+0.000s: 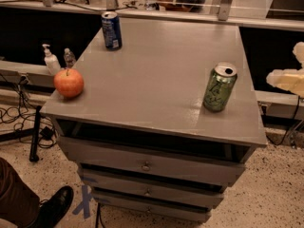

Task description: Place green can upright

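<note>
The green can [220, 87] stands upright near the right edge of the grey cabinet top [156, 65], its silver top with the pull tab facing up. My gripper [285, 65] is off the table to the right of the can, at the right edge of the view. It is open and empty, with its pale fingers [285, 80] spread and a clear gap between them and the can.
A blue can [111, 30] stands upright at the back left of the top. A red-orange apple [69, 82] sits at the left front corner. Two small bottles [51, 61] stand on a ledge to the left. A person's shoe [54, 205] is on the floor at the lower left.
</note>
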Controlling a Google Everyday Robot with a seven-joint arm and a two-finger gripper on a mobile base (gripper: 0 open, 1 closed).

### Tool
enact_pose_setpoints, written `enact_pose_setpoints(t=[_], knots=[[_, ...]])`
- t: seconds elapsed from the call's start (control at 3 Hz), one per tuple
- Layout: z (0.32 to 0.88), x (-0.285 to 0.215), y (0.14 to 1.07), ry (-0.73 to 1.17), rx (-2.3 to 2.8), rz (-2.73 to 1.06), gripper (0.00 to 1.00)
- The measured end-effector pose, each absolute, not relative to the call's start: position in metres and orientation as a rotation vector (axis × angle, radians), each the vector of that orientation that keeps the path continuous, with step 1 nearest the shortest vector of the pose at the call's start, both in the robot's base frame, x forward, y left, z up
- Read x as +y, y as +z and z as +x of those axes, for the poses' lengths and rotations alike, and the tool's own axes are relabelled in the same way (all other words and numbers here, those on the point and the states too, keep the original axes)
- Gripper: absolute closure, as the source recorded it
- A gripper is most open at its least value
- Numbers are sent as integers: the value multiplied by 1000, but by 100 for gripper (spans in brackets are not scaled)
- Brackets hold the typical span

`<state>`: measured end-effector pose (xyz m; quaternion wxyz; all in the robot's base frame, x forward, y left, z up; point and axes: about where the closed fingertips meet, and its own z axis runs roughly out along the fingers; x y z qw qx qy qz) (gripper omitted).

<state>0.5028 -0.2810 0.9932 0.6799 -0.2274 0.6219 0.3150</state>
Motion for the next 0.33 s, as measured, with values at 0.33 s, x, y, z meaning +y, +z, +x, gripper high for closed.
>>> enact_pose_setpoints(t=[0.33], knots=[[503,-281,993,707,1396,-511,0]])
